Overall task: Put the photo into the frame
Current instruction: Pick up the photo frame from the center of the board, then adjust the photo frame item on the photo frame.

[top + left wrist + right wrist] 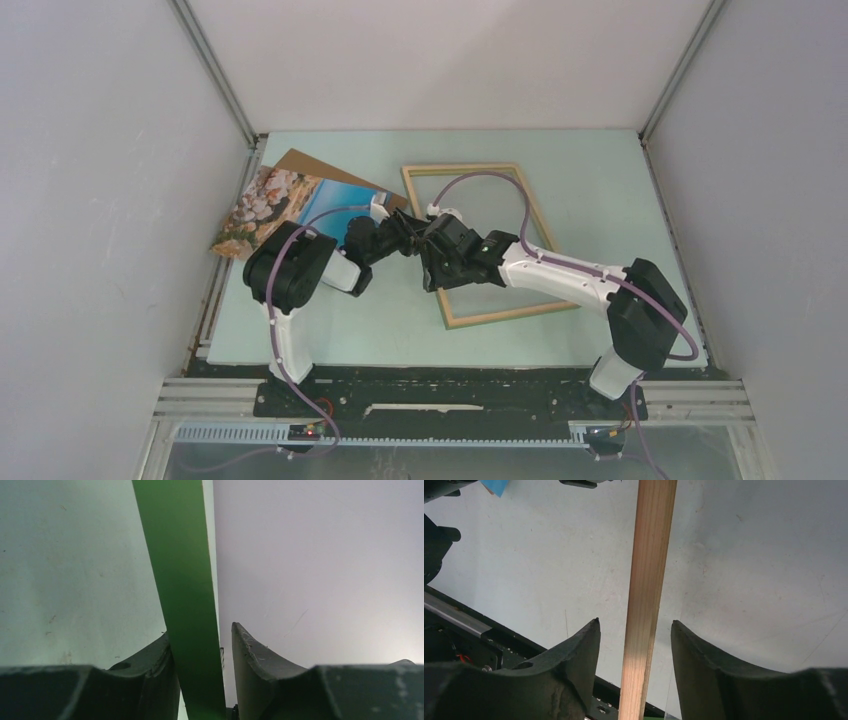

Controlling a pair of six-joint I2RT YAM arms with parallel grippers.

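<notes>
The frame (530, 215) is over mid-table with its left bar raised, pale wood side up. Both grippers meet at its left bar. My left gripper (412, 233) straddles that bar from the left. In the left wrist view the bar shows green (175, 555) between the jaws of my left gripper (201, 630); one finger touches it and a thin gap remains at the other. My right gripper (433, 256) comes from the right. Its jaws (635, 621) stand open around the wooden bar (651, 555), clear on both sides. The photo (275, 200), blue with tan rocks, lies at the far left.
A brown backing board (315, 165) lies under the photo near the left wall. Grey walls enclose the table on three sides. The black base rail (450, 390) runs along the near edge. The left arm's housing (290, 270) stands beside the photo.
</notes>
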